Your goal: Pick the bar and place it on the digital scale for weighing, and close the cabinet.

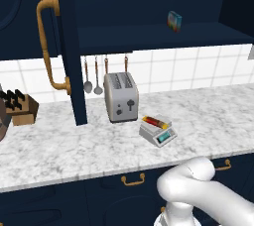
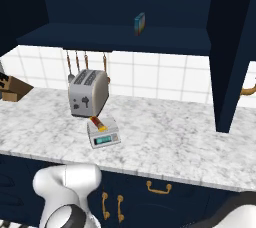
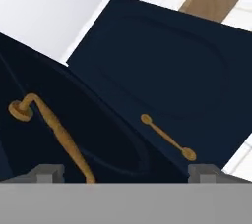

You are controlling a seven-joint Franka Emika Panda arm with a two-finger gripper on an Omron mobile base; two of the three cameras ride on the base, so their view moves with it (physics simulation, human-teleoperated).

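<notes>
The small red, orange and yellow bar (image 1: 155, 121) lies on the little grey square scale (image 1: 158, 133), near the silver toaster (image 1: 121, 96). The big navy cabinet doors (image 1: 71, 46) stand open. The gripper (image 3: 125, 171) is wide open, holding nothing, probably facing navy upper doors.

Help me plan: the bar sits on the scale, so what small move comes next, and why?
Probably raise the tool toward the cabinet door. The bar already lies on the digital scale, while both doors stand open and the tool's jaws are open and empty.

The bar (image 1: 155, 121) lies on the digital scale (image 1: 158, 133) beside the toaster (image 1: 121, 96).
</notes>
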